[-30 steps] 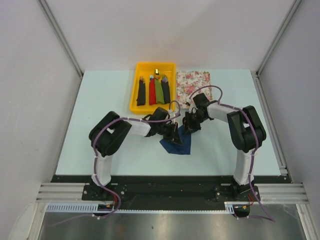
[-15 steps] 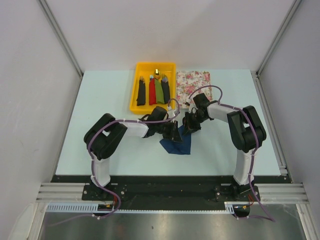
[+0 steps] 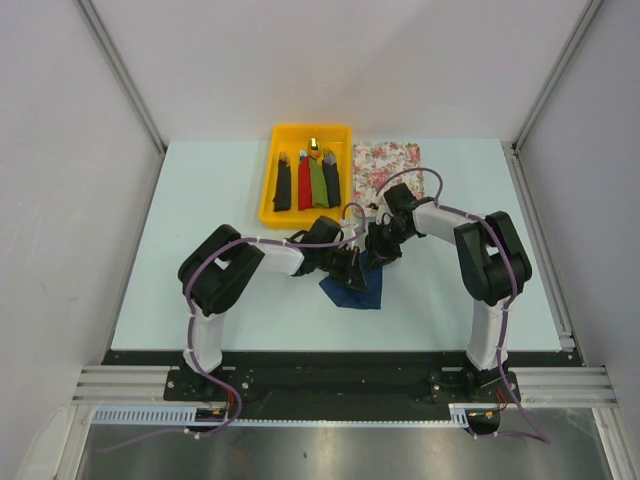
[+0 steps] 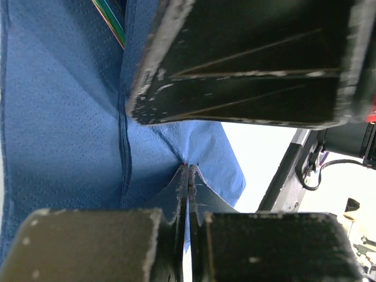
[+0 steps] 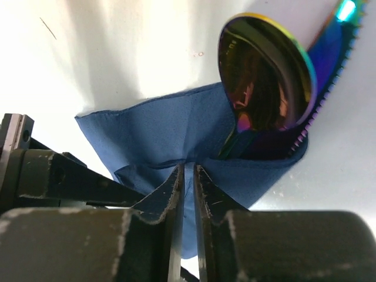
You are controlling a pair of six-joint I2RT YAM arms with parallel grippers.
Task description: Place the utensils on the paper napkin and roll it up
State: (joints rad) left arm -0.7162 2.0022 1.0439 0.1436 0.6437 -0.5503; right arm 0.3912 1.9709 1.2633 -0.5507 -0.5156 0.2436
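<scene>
**At mid-table, both claws are working the napkin's fold**

Behind your work on the left, the yellow tray (image 3: 311, 129) is holding its coloured bundles (image 3: 310, 185), well out of the way. Coming right, your left gripper (image 4: 188, 179) is pressing its jaws flat together. Creases in the paper napkin (image 4: 59, 117) are running straight into its tips, so it appears to be pinching a fold of the paper. A striped handle (image 4: 108, 17) is peeking out of that fold at the wrist view's top edge. The napkin is lying bunched and partly folded on the pale table (image 3: 200, 220), just under both claws.

Next over, your right gripper (image 5: 188, 176) is showing a thin slit between its jaws, with the napkin's gathered edge right at the tips. You cannot tell whether it is gripping the paper or only touching it. Beyond it, the utensils (image 5: 258, 70) are sitting inside the napkin's pocket. The spoon (image 5: 267, 88) is poking its bowl out of the open end, and a toothed second piece (image 5: 328, 56) is lying just beside it. Furthest right, the floral mat (image 3: 390, 165) is lying apart from the job.

Judging from this, you are partway into the roll and the wrap is looking loose. To do it well:

- Be moving both claws level and together, so the paper is turning around the metal rather than twisting.
- Be pulling lightly, since thin paper is likely to tear at a pinch.
- Be watching that open end, where the bowl could be sliding out.
- Be leaving room between the claws, which are nearly touching in the overhead view.
</scene>
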